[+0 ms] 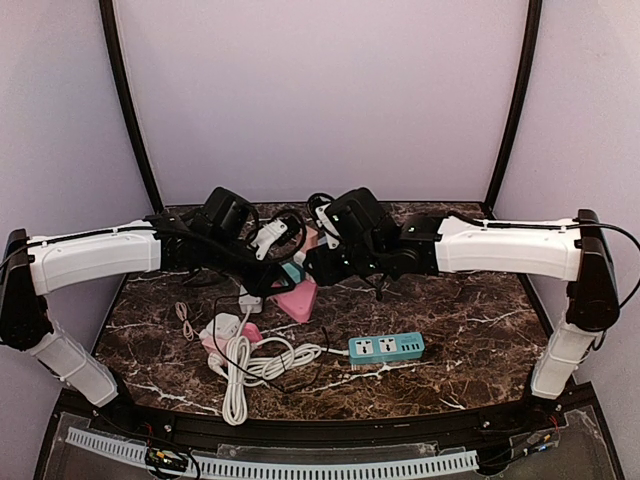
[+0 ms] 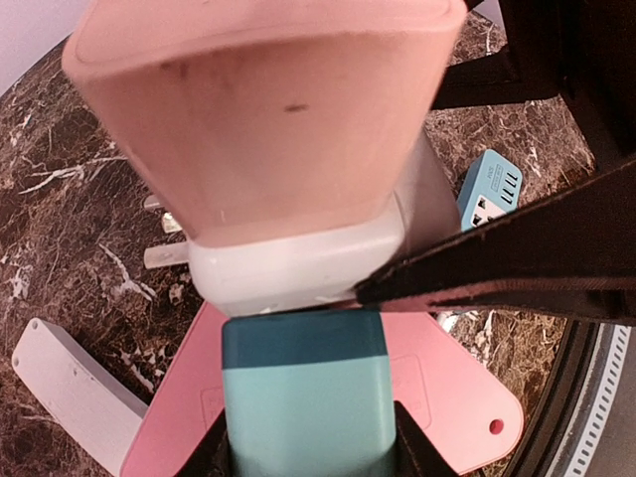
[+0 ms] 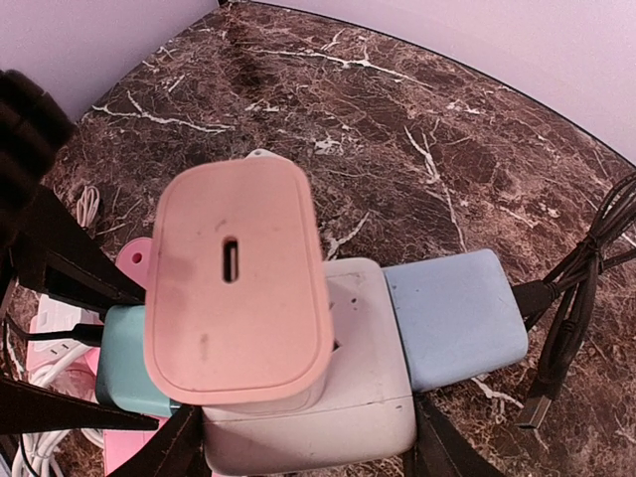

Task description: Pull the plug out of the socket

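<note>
Right pincer point(image 3: 308, 449) clamps white socket cube point(image 3: 368, 397); left pincer point(image 2: 303, 452) clamps teal plug point(image 2: 303, 383) seated in cube's side.

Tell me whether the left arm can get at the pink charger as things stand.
Likely not yet: the left pincer is clamped on the teal plug. The pink charger itself stands uncovered on the white cube, right beside it.

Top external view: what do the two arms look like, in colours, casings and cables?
Both the left arm and the right arm have white casings on the long links, with black joints and black wrist sections. A thin black cable runs along each. The fingers are black.
</note>
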`<state>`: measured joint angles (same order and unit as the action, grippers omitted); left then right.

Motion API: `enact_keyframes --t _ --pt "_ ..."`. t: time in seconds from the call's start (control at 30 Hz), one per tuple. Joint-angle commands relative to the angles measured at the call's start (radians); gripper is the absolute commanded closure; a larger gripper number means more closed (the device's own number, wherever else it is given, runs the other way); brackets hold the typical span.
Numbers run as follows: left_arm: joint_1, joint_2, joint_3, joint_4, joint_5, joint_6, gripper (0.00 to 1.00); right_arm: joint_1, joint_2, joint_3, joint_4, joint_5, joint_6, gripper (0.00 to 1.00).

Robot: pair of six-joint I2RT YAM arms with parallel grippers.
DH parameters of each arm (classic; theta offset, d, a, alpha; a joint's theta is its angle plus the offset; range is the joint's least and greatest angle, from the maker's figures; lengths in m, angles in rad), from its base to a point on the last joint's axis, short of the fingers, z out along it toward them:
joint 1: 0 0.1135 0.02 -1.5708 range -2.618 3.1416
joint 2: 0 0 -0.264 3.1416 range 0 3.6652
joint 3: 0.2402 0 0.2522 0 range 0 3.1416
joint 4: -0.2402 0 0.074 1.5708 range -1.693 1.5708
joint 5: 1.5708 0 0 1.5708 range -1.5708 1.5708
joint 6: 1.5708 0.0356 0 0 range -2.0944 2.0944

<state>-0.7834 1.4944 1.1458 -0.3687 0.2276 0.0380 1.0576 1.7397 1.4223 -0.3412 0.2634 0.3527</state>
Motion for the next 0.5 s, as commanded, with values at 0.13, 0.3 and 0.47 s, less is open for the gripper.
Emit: enact_keyframes --t 0.13,0.3,0.47 --pt "-0.016 -0.021 0.032 0.033 0.099 0.046 0.99 0.011 -0.037 -0.001 0.150 -0.073 -0.032 1.00" --pt "-0.016 -0.012 0.031 0.036 0.072 0.028 0.99 0.012 -0.023 0.024 0.101 -0.007 0.016 1.00" --pt "-0.016 -0.011 0.030 0.037 0.042 0.016 0.99 0.011 0.000 0.067 0.032 0.060 0.052 1.00"
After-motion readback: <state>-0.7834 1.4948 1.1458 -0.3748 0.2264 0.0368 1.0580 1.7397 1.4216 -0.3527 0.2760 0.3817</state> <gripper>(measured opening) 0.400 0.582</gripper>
